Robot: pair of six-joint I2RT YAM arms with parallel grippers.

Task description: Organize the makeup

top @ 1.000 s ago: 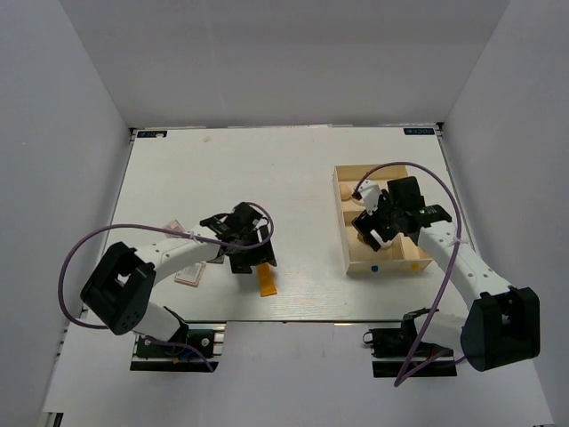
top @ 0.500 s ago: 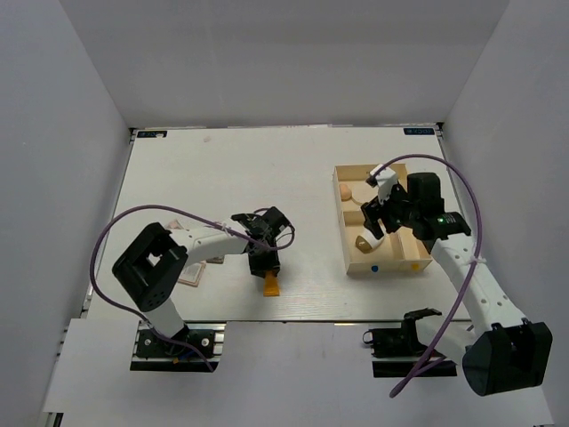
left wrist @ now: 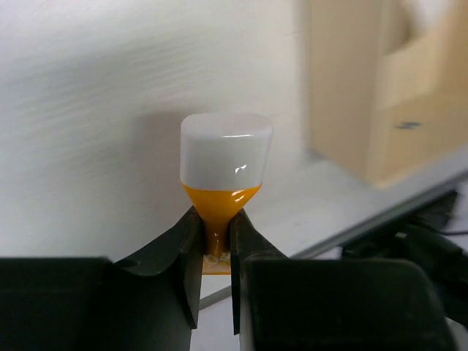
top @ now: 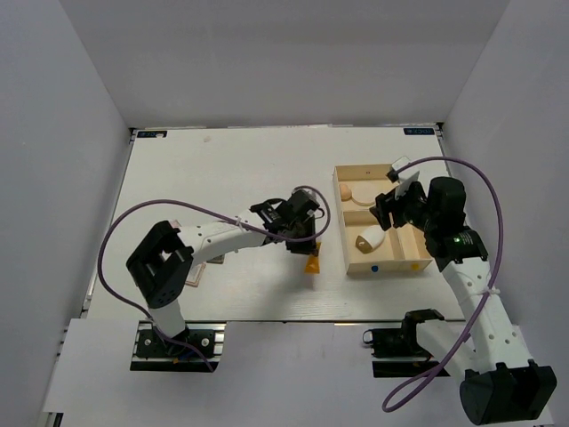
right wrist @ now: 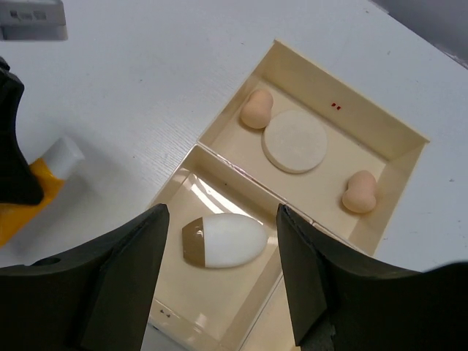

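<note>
My left gripper point(top: 305, 242) point(left wrist: 217, 238) is shut on the flat tail of the orange tube point(top: 312, 263) point(left wrist: 219, 197). The tube's white cap point(left wrist: 225, 155) points away from the fingers, and it hangs just left of the pale wooden box point(top: 351, 258) point(left wrist: 351, 88). My right gripper point(top: 392, 210) point(right wrist: 221, 223) hovers open above the box with nothing between its fingers. Below it the white-and-brown teardrop sponge point(right wrist: 225, 240) point(top: 369, 237) lies in the front left compartment. The far compartment holds two peach egg sponges point(right wrist: 257, 108) point(right wrist: 360, 191) and the round cream puff point(right wrist: 295, 140).
The orange tube point(right wrist: 40, 179) and a dark edge of the left gripper point(right wrist: 11, 146) show at the left of the right wrist view. A pinkish compact point(top: 192, 274) peeks out beside the left arm's elbow. The box's front right compartment point(top: 411, 249) lies under the right arm.
My left gripper closed on the orange tube and carried it right, up to the box. The right gripper rose off the box, leaving the teardrop sponge in its compartment.
</note>
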